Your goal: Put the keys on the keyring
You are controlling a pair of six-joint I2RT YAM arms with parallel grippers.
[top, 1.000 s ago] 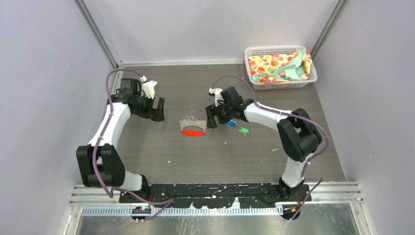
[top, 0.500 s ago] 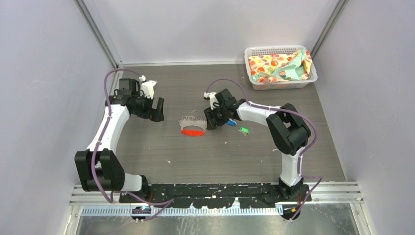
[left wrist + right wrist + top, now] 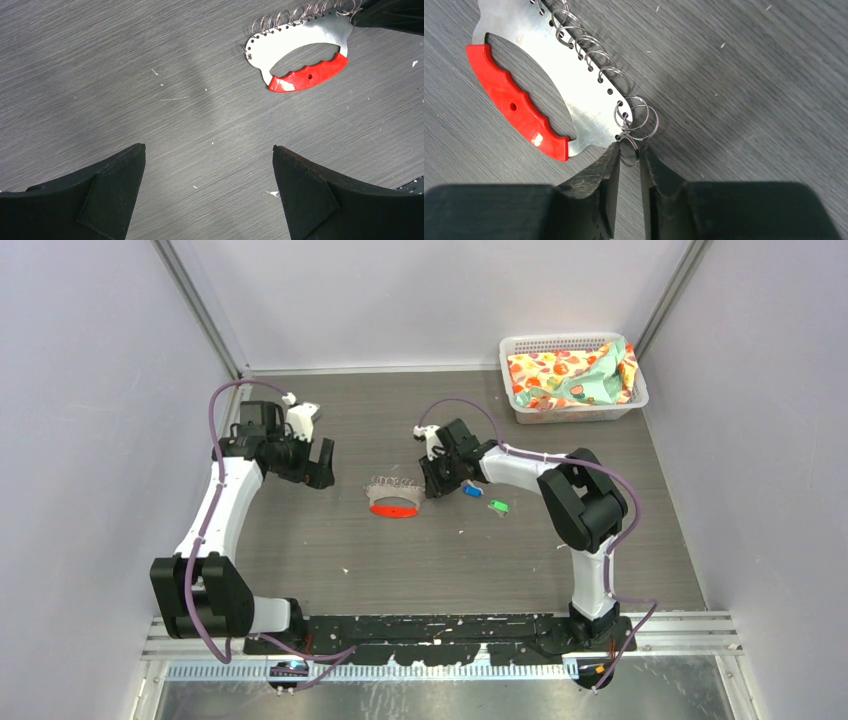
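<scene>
Keyring (image 3: 395, 498) lies flat mid-table (image 3: 400, 560), red tag toward the arms, wire loops along the far edge. Right gripper (image 3: 629, 150) is down at its right end, jaws nearly together with the end loop between the tips; can't tell if they actually bite the wire. Judgement: the step is securing the ring, so grip only that one loop, keep off the metal plate, and lift slightly so a key blade can get under the wire. Blue key (image 3: 472, 491) and green key (image 3: 498, 506) sit on the table just right of that gripper, neither on the ring. Left gripper (image 3: 207, 148) is spread wide and empty, hovering left of the ring. White basket (image 3: 575, 416) at the back right corner holds only a crumpled fruit-print cloth (image 3: 570, 375).
</scene>
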